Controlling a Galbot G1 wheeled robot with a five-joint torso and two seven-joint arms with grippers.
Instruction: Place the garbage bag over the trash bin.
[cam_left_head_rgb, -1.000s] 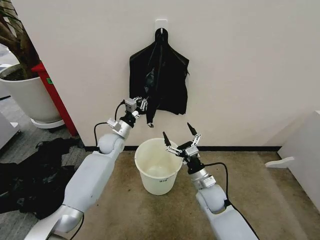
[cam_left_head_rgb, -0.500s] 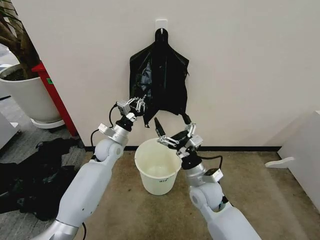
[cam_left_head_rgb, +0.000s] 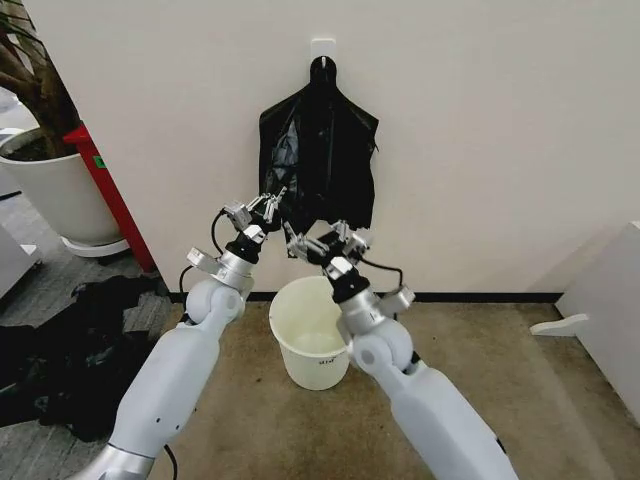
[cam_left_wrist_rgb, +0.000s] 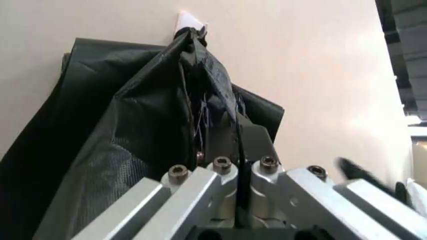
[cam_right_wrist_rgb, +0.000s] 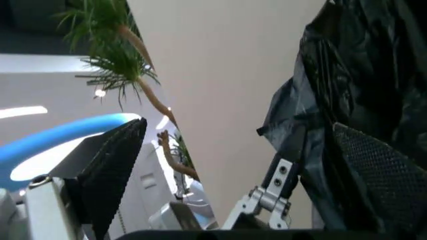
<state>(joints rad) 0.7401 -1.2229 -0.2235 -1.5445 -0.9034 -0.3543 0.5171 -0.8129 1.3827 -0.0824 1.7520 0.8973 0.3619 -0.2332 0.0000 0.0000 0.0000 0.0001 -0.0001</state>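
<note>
A flat black bundle (cam_left_head_rgb: 335, 160) hangs from a wall hook. The garbage bag (cam_left_head_rgb: 286, 150) is its thin glossy front layer on the left, also wrinkled across the left wrist view (cam_left_wrist_rgb: 127, 150). My left gripper (cam_left_head_rgb: 268, 206) is shut on that layer's lower left edge, its fingers (cam_left_wrist_rgb: 227, 142) pressed together on the plastic. My right gripper (cam_left_head_rgb: 323, 238) is open just below the bundle's bottom edge, right of the left one. Its wide-spread pads (cam_right_wrist_rgb: 110, 165) frame the black plastic (cam_right_wrist_rgb: 360, 75). The cream trash bin (cam_left_head_rgb: 300, 362) stands on the floor under both grippers.
A white plant pot (cam_left_head_rgb: 48, 195) and a red panel (cam_left_head_rgb: 108, 195) stand at the left by the wall. A large black heap (cam_left_head_rgb: 70, 345) lies on the floor at the left. White furniture (cam_left_head_rgb: 610, 300) stands at the right.
My right gripper has risen from over the bin and swung left to the bundle's bottom edge. My left gripper has drawn slightly up and left, still holding the black plastic.
</note>
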